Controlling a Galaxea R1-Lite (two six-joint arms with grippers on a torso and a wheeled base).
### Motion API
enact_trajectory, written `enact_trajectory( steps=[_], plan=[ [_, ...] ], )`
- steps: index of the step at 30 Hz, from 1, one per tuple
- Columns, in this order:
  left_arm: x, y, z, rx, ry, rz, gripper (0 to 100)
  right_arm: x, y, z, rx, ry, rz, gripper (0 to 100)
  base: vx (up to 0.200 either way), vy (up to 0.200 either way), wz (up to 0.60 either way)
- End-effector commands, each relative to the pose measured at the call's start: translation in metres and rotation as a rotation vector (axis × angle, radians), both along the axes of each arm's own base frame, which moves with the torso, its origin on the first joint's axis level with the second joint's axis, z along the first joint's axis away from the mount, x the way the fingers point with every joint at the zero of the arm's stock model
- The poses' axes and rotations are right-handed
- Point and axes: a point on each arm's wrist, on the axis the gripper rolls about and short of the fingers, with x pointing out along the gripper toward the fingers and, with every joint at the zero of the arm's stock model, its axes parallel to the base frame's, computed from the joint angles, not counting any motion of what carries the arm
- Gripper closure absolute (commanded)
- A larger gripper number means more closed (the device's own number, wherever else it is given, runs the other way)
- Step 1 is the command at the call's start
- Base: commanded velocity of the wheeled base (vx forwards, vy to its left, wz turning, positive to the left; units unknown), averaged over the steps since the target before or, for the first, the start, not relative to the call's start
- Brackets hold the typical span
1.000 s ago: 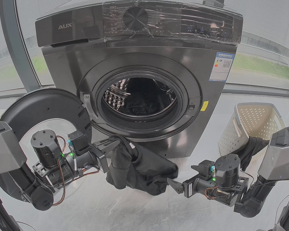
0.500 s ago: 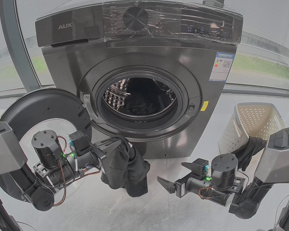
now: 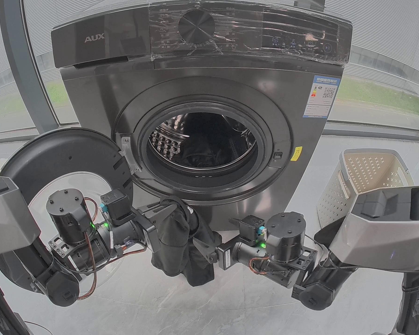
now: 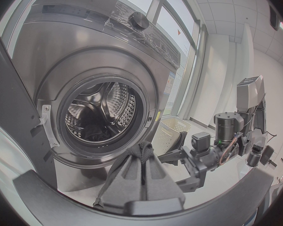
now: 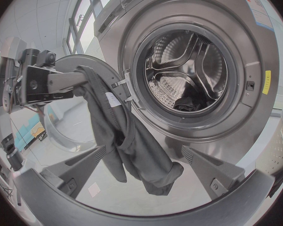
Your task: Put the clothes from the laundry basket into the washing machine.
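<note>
— While the left gripper [image 3: 165,209] hangs at lower centre of the head view, just under the washer [image 3: 284,117] mouth, it's clamped tight on a dark garment [image 3: 181,252]. It has the cloth pinched at the top, so the rest dangles free above the floor [image 3: 172,308].

— And the right gripper [image 5: 142,148]?

— Jaws spread wide, nothing in them! It sits just right of the cloth, low in the frame, and from its own camera the hanging tail falls between its two fingers. Whether it touches the fabric, I can't tell.

— Why line up like that?

— My read: it's placed to gather that loose tail, so the cloth goes in as one bundle and doesn't snag on the rim.

— Is the way in clear?

— The drum [image 3: 202,140] gapes at centre frame, and the door [image 3: 60,159] stands wide open at left, well out of the path. One dark item [image 5: 191,102] lies inside the drum.

— And the basket [image 3: 372,173]?

— It's over at the right edge, beside the washer, with another dark piece [image 4: 181,137] draped over its rim. So I'd say there's more to load after this one.
</note>
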Motion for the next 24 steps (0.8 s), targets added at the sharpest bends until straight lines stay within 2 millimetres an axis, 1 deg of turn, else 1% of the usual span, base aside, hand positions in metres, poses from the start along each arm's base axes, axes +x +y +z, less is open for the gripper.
enact_trajectory(
  steps=[1,4,7,9,11,12,16,17,18,19,20,24],
  plan=[
    [0.0,0.0,0.0,-0.001,-0.001,-0.003,100,0.019,0.012,-0.021,-0.018,0.003,-0.011,0,0.0,0.0,0.0],
    [0.0,0.0,0.001,-0.002,-0.003,-0.005,100,0.027,0.021,-0.016,-0.009,-0.007,-0.017,0,0.0,0.0,0.0],
    [-0.001,0.0,0.0,-0.001,-0.001,-0.006,100,0.037,0.026,-0.017,-0.006,-0.012,-0.031,0,0.0,0.0,0.0],
    [-0.001,0.0,0.0,-0.001,-0.001,-0.008,100,0.047,0.025,-0.024,-0.012,-0.01,-0.06,0,0.0,0.0,0.0],
    [-0.001,0.0,0.0,-0.001,-0.001,-0.008,100,0.049,0.025,-0.027,-0.016,-0.009,-0.074,0,0.0,0.0,0.0],
    [-0.001,0.0,0.0,-0.001,-0.001,-0.008,100,0.053,0.021,-0.032,-0.028,-0.003,-0.11,0,0.0,0.0,0.0],
    [0.0,0.001,0.0,0.0,-0.002,-0.005,100,0.055,0.002,-0.034,-0.053,0.019,-0.15,0,0.0,0.0,0.0],
    [0.001,0.001,0.0,0.001,0.0,-0.003,100,0.056,-0.002,-0.032,-0.054,0.018,-0.159,0,0.0,0.0,0.0],
    [0.001,0.001,0.0,0.001,0.0,-0.003,100,0.056,-0.002,-0.032,-0.054,0.018,-0.159,0,0.0,0.0,0.0],
    [0.001,0.001,0.0,0.0,-0.002,-0.003,100,0.057,-0.013,-0.027,-0.065,0.016,-0.178,0,0.0,0.0,0.0],
    [0.001,0.002,0.0,-0.001,-0.003,-0.003,100,0.057,-0.019,-0.025,-0.071,0.02,-0.19,0,0.0,0.0,0.0],
    [0.0,0.002,0.001,-0.001,-0.003,-0.005,100,0.062,-0.029,-0.021,-0.07,0.017,-0.218,0,0.0,0.0,0.0]
  ],
)
